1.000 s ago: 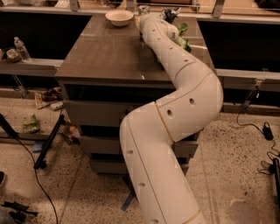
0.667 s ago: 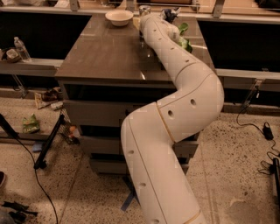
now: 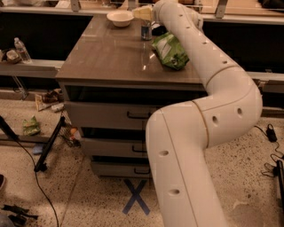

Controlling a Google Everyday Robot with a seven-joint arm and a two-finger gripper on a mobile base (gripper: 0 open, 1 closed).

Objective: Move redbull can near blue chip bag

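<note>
Shows redbull can (image 3: 146,31) upright near the table's (image 3: 102,57) far edge, between bowl (image 3: 120,18) and green chip bag (image 3: 171,51); gripper (image 3: 143,13) just above; cannot tell grip state. Risks toppling the slim can by brushing it as the gripper moves.

The redbull can (image 3: 146,31) stands upright near the far edge of the surface (image 3: 106,57). The tool (image 3: 143,13) hangs just above the can. A white bowl (image 3: 120,18) sits to the can's left, and a green chip bag (image 3: 169,51) lies nearer the camera, to the can's right.
</note>
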